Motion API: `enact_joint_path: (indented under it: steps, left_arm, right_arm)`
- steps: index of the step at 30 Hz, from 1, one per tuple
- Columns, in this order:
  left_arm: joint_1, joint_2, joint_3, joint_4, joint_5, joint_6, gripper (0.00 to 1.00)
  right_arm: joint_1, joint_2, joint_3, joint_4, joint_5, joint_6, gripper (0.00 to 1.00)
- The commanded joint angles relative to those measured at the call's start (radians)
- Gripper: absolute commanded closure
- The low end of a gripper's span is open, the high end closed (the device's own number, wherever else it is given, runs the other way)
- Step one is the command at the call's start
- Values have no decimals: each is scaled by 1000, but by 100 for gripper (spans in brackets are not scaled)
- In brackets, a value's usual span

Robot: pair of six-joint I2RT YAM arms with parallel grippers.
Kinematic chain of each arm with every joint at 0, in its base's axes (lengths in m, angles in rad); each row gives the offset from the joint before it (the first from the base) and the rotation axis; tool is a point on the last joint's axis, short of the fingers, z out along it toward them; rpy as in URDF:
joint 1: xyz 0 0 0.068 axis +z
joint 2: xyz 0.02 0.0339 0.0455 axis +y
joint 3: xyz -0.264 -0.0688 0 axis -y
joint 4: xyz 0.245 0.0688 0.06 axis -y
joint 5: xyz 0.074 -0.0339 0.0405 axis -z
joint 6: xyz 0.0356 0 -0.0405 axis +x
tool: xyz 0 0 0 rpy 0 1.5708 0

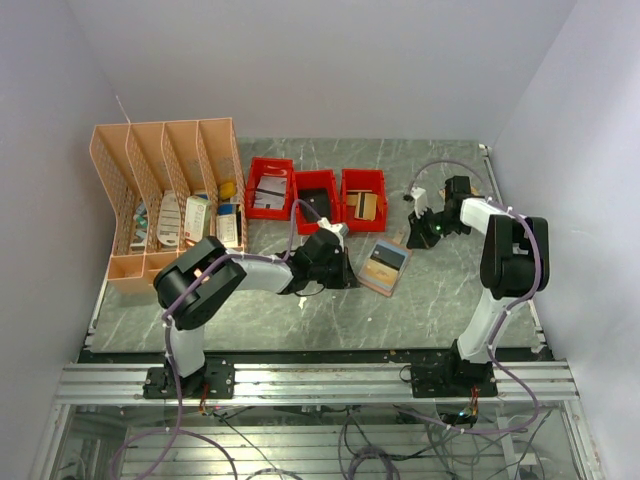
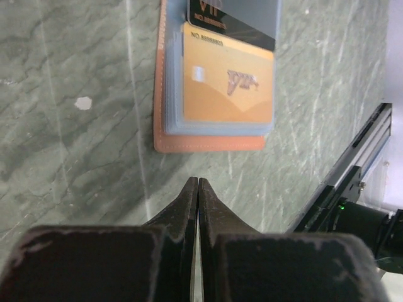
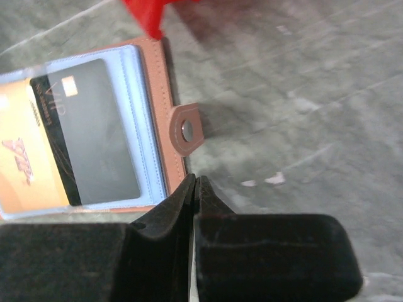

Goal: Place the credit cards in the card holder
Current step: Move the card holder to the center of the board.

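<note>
The tan-brown card holder [image 1: 386, 266] lies open on the marble table. A gold card [image 2: 228, 82] and a dark card [image 2: 233, 16] lie in its light-blue sleeves. My left gripper [image 2: 198, 182] is shut and empty, just off the holder's near edge [image 2: 208, 143]. In the top view it [image 1: 350, 270] sits left of the holder. My right gripper [image 3: 196, 179] is shut and empty, beside the snap tab [image 3: 187, 129] at the holder's other side. The dark card [image 3: 88, 132] and gold card [image 3: 25, 157] also show there. In the top view this gripper [image 1: 417, 238] is at the holder's far right. No separate light-blue card shows.
Three red bins [image 1: 270, 187] [image 1: 317, 198] [image 1: 363, 197] stand in a row behind the holder, one corner showing in the right wrist view [image 3: 151, 12]. A peach desk organizer [image 1: 165, 200] fills the back left. The table's metal rail [image 2: 359, 163] runs nearby.
</note>
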Motion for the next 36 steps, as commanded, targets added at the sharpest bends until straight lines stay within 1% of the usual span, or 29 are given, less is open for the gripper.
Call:
enact_joint_path:
  steps: [1,8,14,16,19,21,23,26,27,29,31,33,35,36]
  left_arm:
    - [-5,32,23,-46,-39,2,91]
    - [15,41,69,-181,-102,40,91]
    - [91,17,78,-260,-129,122,90]
    - [112,-9,84,-293,-147,153,90]
    - [134,-63,88,-341,-189,198,90]
    - [141,-100,86,-366,-210,220,89]
    - [145,-144,83,-378,-225,237,87]
    - [145,-200,69,-345,-216,234,83]
    - [145,-218,59,-321,-203,223,80]
    - [144,-252,28,-247,-170,190,75]
    - [144,-269,-5,-148,-108,135,73]
    - [143,-255,-34,-40,-51,67,74]
    - [128,-224,-52,60,-13,-4,80]
    - [120,-203,-49,86,-6,-29,84]
  right_arm:
    - [52,-47,-78,-123,-12,-92,100]
    - [144,-139,-166,-161,-19,-83,100]
    - [152,-197,-173,-167,-38,-40,99]
    - [139,-224,-175,-149,-28,-13,95]
    - [110,-269,-177,-115,-25,32,87]
    - [97,-294,-175,-102,-48,49,82]
    - [94,-304,-170,-100,-102,72,76]
    - [93,-270,-162,-116,-259,115,73]
    - [94,-254,-165,-115,-335,129,72]
    - [94,-227,-170,-110,-385,159,69]
    - [94,-199,-168,-118,-392,171,67]
    - [94,-174,-175,-118,-415,190,66]
    - [95,-159,-180,-104,-410,210,65]
    - [94,-154,-181,-89,-397,230,65]
